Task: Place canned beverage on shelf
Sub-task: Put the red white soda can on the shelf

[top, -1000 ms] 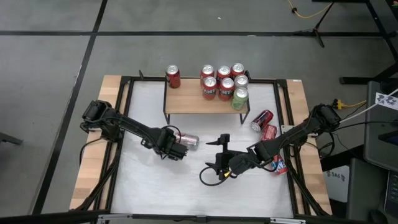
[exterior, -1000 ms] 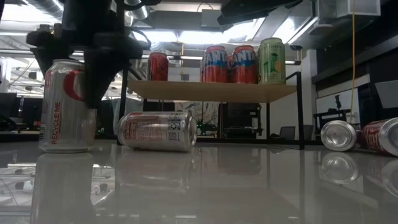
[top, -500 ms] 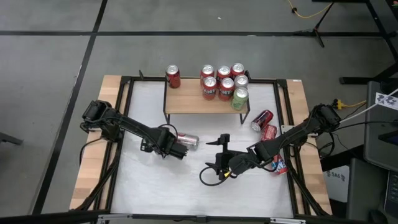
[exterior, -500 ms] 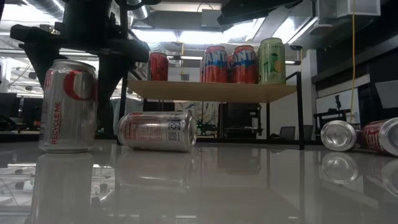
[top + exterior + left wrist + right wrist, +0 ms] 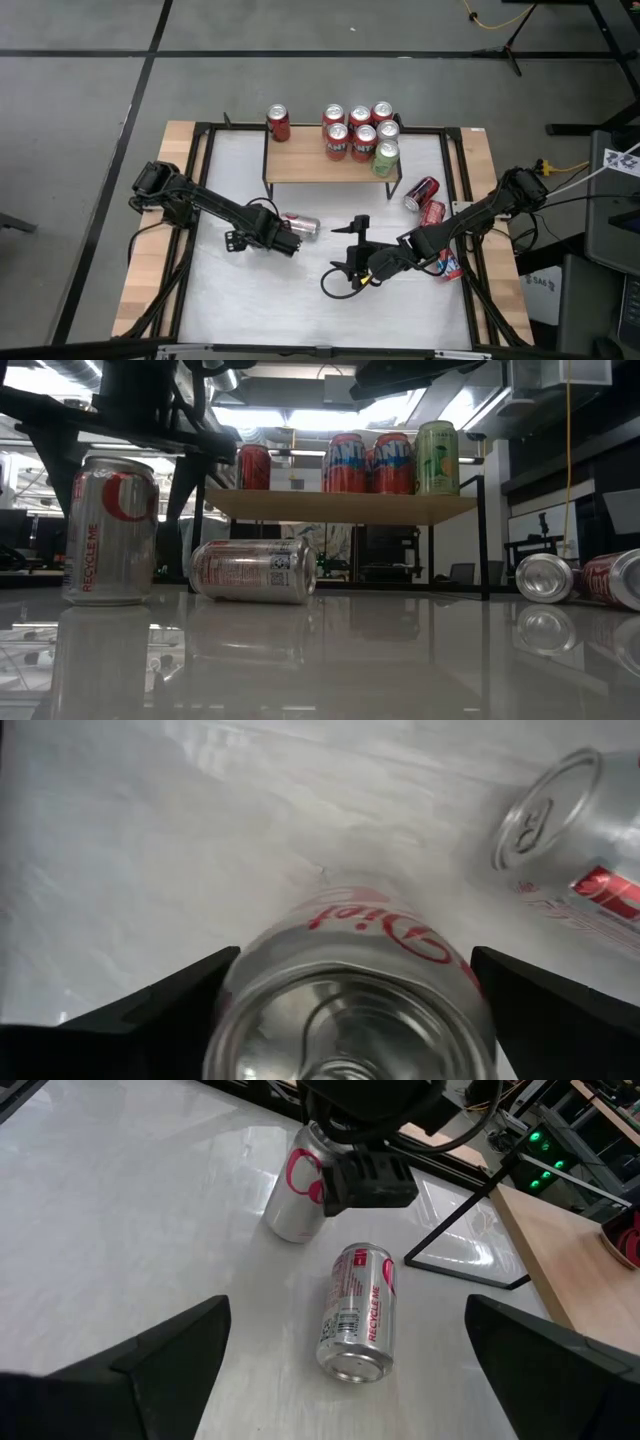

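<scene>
A silver diet cola can point(image 5: 110, 530) stands upright on its base on the white table point(image 5: 300, 310). My left gripper point(image 5: 356, 960) hangs just above it, pointing down and open. One finger point(image 5: 170, 1010) stands on each side of the can's top point(image 5: 350, 1010); neither is seen touching it. The high view hides this can under the gripper. The shelf point(image 5: 320, 165), a wood plank on black legs, stands at the far edge and carries several upright cans point(image 5: 360, 135). My right gripper point(image 5: 345, 252) waits open over the table's middle, holding nothing.
A second silver can point(image 5: 300, 225) lies on its side just right of the left gripper, between it and the shelf. Three red cans point(image 5: 422, 192) point(image 5: 433, 212) lie near the table's right edge. The shelf's left half has bare plank beside a lone red can point(image 5: 278, 122).
My left gripper has rolled about its downward axis above the upright can without shifting place. Its fingers, which stood in front of the can in the low view, now stand out to the can's sides. The can has stayed put.
</scene>
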Motion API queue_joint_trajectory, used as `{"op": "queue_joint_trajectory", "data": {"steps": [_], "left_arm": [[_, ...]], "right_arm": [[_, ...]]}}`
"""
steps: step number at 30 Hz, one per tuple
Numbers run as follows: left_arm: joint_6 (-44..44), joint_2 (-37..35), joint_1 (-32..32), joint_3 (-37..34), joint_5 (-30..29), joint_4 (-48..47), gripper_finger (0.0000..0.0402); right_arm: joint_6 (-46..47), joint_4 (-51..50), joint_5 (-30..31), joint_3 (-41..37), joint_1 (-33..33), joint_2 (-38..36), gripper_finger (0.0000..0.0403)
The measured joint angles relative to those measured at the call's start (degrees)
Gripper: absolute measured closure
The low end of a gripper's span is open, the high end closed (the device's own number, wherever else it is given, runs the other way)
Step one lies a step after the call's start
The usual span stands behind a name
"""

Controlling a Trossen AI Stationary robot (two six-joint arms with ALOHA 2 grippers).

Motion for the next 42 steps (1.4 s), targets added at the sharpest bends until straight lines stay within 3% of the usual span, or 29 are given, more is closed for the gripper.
{"op": "queue_joint_trajectory", "data": {"steps": [20, 26, 33, 42], "left_arm": [[2.1, 0.0, -1.4, 0.0, -6.4, 0.2, 0.0019], [6.9, 0.0, -1.3, 0.0, -5.8, 0.7, 0.0046], [18.3, -0.1, -1.3, 0.0, -5.6, 2.6, 0.012], [48.8, -0.2, -1.8, 0.0, -5.6, 10.6, 0.0122]], "right_arm": [[0.0, 0.0, 0.0, 0.0, 0.0, 0.0, 0.0011], [0.0, 0.0, 0.0, 0.0, 0.0, 0.0, 0.0011], [0.0, 0.0, 0.0, 0.0, 0.0, 0.0, 0.0011], [0.0, 0.0, 0.0, 0.0, 0.0, 0.0, 0.0011]]}}
